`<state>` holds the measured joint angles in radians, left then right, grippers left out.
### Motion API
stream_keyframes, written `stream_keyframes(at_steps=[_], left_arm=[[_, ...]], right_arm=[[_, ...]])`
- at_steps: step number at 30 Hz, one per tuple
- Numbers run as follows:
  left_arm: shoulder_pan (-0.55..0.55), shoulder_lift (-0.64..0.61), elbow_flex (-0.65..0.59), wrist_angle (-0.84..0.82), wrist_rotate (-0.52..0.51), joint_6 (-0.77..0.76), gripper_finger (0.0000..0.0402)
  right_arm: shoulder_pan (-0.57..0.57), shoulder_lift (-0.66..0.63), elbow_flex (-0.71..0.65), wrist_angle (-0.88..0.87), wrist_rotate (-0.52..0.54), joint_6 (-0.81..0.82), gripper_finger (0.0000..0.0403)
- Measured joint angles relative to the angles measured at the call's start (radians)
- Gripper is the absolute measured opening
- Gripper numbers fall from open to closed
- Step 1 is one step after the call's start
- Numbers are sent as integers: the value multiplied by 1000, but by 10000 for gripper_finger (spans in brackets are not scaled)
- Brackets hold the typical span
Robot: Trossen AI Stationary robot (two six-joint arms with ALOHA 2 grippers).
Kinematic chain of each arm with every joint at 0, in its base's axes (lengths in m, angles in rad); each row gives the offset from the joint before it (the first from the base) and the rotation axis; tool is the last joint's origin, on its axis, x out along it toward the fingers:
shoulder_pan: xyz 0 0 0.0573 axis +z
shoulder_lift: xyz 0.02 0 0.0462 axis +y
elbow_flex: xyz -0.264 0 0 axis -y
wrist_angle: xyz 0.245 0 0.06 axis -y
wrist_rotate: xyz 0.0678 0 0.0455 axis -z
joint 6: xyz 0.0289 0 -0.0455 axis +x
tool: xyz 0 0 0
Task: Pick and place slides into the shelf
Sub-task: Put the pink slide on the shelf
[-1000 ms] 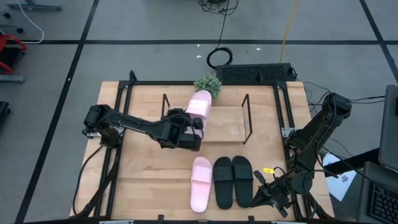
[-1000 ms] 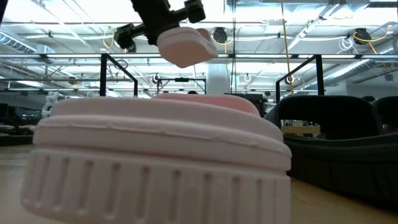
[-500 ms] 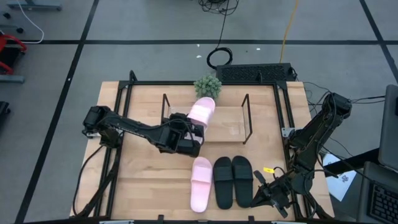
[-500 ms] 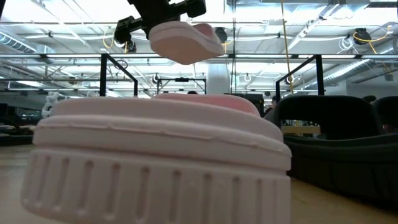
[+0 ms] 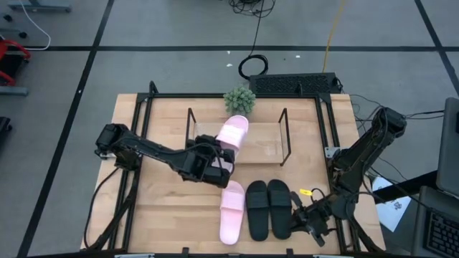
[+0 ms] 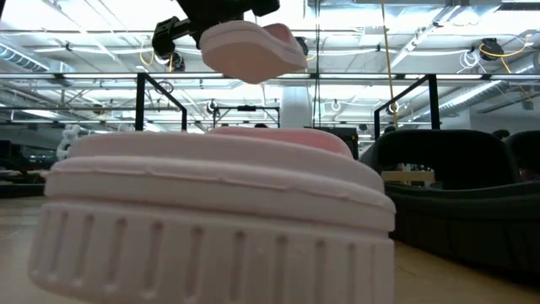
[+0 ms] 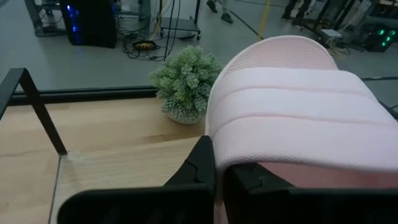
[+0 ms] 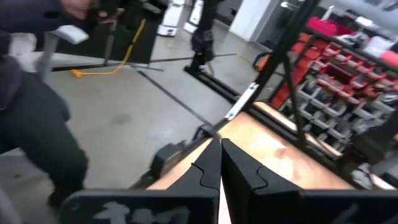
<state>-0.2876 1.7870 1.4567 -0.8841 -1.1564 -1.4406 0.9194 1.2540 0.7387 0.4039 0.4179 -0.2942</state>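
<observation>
Left gripper [image 5: 219, 150], clamped on a light pink wide-strap slide [image 5: 233, 134], carries it over the low wooden-board shelf [image 5: 262, 143]; next comes bringing it back toward the front as the right gripper opens.

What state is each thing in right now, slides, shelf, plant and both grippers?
Held pink slide: lifted, tilted over the shelf, gripped by its side edge.
Other pink slide: flat on the table, sole down.
Black slides: side by side on the table, untouched.
Shelf: upright, nothing resting on it.
Plant: upright.
Left gripper: shut on the slide.
Right gripper: fingers shut, empty, at the table's edge.
</observation>
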Motion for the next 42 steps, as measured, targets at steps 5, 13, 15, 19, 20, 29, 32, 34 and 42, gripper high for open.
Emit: stream_keyframes(at_steps=[5, 13, 15, 19, 20, 29, 32, 34, 42], left_arm=[[-25, 0, 0, -2, -4, 2, 0], [-75, 0, 0, -3, -61, 18, 0], [-90, 0, 0, -3, -80, 29, 0], [-124, 0, 0, -2, -94, 76, 0], [-133, 0, 0, -2, -94, 91, 0], [-199, 0, 0, -13, -84, 155, 0], [-214, 0, 0, -14, -74, 165, 0], [-222, 0, 0, -6, -65, 181, 0], [-243, 0, 0, 16, -50, 209, 0]], right_arm=[[-66, 43, 0, 127, -33, -72, 0], [-211, 132, 0, 284, -81, -55, 0], [-255, 149, 0, 314, -81, -31, 0], [-322, 158, 0, 342, -17, -57, 0], [-331, 154, 0, 342, 5, -75, 0], [-358, 44, 0, 169, 26, -89, 0], [-359, -18, 0, 75, 26, -76, 0], [-368, -55, 0, 18, 23, -48, 5], [-446, -112, 0, -58, -167, 72, 64]])
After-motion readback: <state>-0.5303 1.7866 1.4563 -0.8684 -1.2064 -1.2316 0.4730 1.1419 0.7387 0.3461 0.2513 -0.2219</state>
